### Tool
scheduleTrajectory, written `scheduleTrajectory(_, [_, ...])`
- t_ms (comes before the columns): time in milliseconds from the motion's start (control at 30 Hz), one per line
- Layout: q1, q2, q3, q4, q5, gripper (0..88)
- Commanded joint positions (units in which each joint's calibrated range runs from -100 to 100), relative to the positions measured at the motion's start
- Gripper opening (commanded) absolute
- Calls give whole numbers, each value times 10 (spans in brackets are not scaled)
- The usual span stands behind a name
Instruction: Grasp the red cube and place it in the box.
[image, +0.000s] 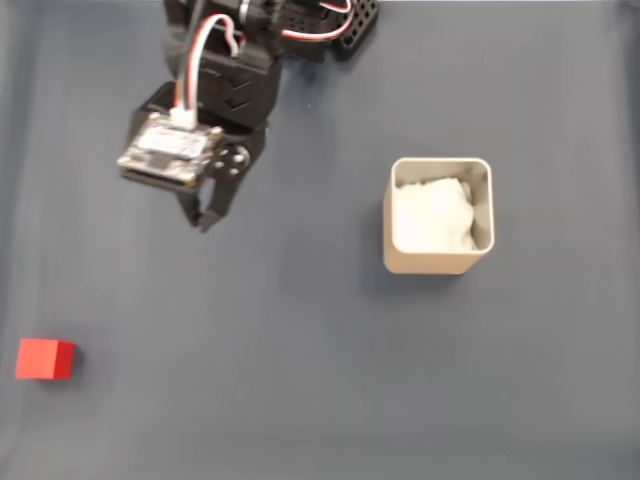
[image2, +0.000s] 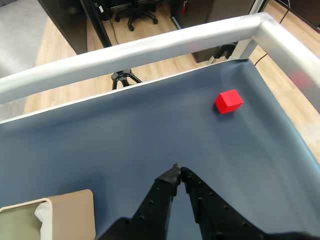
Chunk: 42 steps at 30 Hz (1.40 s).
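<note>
The red cube (image: 44, 359) lies on the dark blue mat near the lower left corner of the fixed view; in the wrist view the red cube (image2: 229, 101) sits far ahead and to the right. The beige box (image: 438, 262) with white padding inside stands upright right of centre, and a corner of the box (image2: 75, 215) shows at the wrist view's lower left. My gripper (image: 203, 222) hangs at the upper left, well above the cube and left of the box. In the wrist view the gripper (image2: 179, 170) has its black fingertips touching, shut on nothing.
The blue mat (image: 300, 380) covers the whole work surface. A metal rail (image2: 150, 45) borders the table's far edge and right side in the wrist view, with a wooden floor, an office chair and a tripod beyond it.
</note>
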<state>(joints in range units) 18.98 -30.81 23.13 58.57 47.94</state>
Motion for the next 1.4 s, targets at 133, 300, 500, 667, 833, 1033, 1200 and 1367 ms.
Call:
scheduleTrajectory(133, [38,106,-183,47,3,2])
scheduleTrajectory(300, [63,178,-265,56,4,2])
scheduleTrajectory(500, [87,248,-339,57,7,2])
scheduleTrajectory(667, [103,302,-394,57,9,2])
scheduleTrajectory(833, [114,354,-444,57,11,5])
scheduleTrajectory(1033, [118,400,-488,57,14,31])
scheduleTrajectory(1200, [122,441,-535,60,5,89])
scheduleTrajectory(1367, [130,481,-579,59,0,164])
